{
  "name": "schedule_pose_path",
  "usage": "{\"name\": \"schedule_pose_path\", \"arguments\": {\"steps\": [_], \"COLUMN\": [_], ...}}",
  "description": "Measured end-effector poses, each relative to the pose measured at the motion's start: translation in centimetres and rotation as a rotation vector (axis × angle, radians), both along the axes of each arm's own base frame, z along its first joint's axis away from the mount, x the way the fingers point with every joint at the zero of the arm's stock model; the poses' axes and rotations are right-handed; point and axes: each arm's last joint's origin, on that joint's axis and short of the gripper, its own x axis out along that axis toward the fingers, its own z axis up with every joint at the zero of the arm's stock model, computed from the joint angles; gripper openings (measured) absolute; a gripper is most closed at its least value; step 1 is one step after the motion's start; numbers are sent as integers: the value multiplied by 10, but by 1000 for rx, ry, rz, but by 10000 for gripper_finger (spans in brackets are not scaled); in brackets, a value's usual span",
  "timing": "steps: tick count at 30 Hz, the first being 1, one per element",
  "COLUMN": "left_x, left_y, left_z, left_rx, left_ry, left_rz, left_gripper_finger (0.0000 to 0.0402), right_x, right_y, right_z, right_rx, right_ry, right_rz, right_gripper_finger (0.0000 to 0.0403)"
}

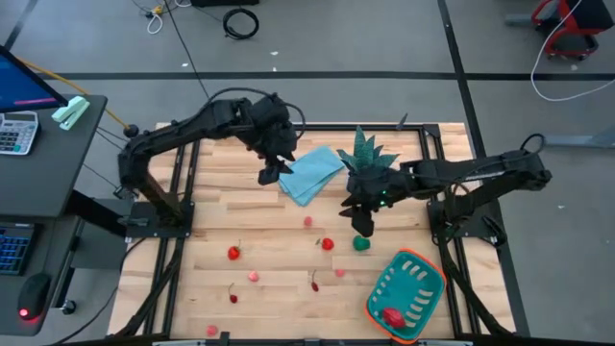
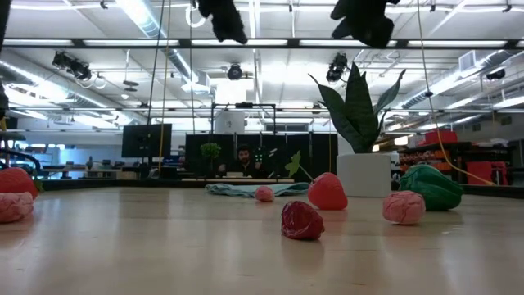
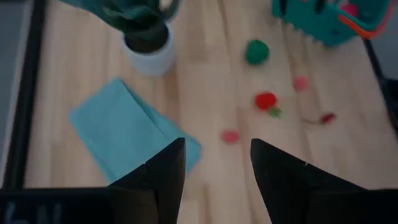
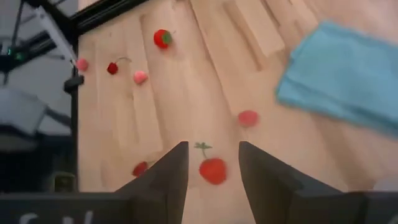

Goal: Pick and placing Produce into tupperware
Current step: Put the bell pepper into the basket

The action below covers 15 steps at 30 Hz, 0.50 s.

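The teal tupperware [image 1: 408,288] with an orange rim stands at the table's near right, with one red piece [image 1: 392,315] inside. Red and pink produce bits lie scattered on the wood: a red piece [image 1: 327,244], a pink one [image 1: 308,222], another red one [image 1: 233,253]. The round green piece [image 1: 361,243] lies beside them. My left gripper [image 1: 269,173] hangs open and empty above the left edge of the blue cloth [image 3: 127,134]. My right gripper [image 1: 363,226] is open and empty, high above the table just beyond the green piece. In the right wrist view, the red piece [image 4: 213,170] shows between its fingers.
A spiky green plant in a white pot [image 1: 365,159] stands at the back, right beside my right gripper. The light blue folded cloth [image 1: 312,173] lies left of it. More small red and pink bits [image 1: 254,276] lie toward the near left. A black frame borders the table.
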Motion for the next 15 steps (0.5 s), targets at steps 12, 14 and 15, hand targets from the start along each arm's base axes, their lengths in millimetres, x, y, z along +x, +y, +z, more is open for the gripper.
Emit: {"name": "schedule_pose_path", "arguments": {"steps": [12, 14, 15], "left_x": [-67, -74, -78], "left_y": [-8, -11, -12], "left_z": [-40, -32, -29], "left_rx": [71, 79, 82], "left_ry": [-213, -290, -311], "left_rz": [61, 78, 81], "left_gripper_finger": [184, 187, 187], "right_x": [19, 17, 16], "right_y": [22, 26, 27], "right_z": [-49, -61, -68], "right_rx": [18, 11, -2], "right_ry": [242, 348, 403], "right_rz": [-59, -59, -56], "right_gripper_finger": [151, 157, 161]}}
